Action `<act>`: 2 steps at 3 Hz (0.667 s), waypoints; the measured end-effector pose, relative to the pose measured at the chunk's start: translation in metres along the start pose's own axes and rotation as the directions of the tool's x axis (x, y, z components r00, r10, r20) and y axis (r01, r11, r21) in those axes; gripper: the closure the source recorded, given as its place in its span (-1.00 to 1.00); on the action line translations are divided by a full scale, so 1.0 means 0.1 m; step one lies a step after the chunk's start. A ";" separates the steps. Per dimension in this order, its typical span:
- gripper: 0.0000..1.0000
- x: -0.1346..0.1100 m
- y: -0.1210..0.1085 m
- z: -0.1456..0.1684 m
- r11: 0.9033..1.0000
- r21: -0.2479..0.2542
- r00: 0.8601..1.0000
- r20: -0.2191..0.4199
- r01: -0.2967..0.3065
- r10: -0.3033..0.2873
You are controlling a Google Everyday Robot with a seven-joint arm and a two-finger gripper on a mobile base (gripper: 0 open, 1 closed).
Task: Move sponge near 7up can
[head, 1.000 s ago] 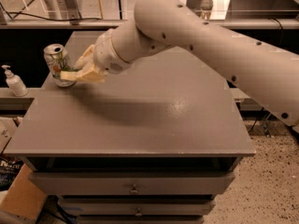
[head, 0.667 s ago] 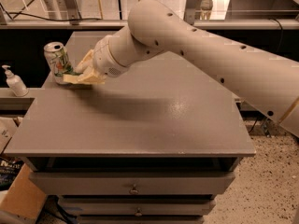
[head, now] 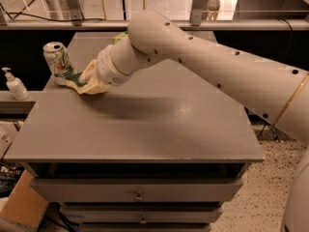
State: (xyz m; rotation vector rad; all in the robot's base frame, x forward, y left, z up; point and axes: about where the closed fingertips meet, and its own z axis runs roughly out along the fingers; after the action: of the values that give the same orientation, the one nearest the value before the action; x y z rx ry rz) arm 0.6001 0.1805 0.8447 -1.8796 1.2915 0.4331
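Jaws: you can't tell if clamped or loose. Your gripper low over counter near left edge, right on sponge. Sponge's green face peeks out on can side, touching or just beside 7up can. Can upright at left edge, green and orange-red label marks, lettering unreadable. White pump bottle beyond counter's left edge, lower down.

Sponge under tool, just beside upright 7up can, rear L.
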 end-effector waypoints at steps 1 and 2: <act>0.19 0.06 0.02 0.06 0.999 -0.032 1.000 -0.010 -0.010 0.010; -0.25 0.09 0.03 0.09 0.998 -0.051 1.000 -0.016 -0.024 0.024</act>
State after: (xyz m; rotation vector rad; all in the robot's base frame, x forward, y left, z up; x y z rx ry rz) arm 0.6030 0.1808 0.8321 -1.9155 1.3261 0.4691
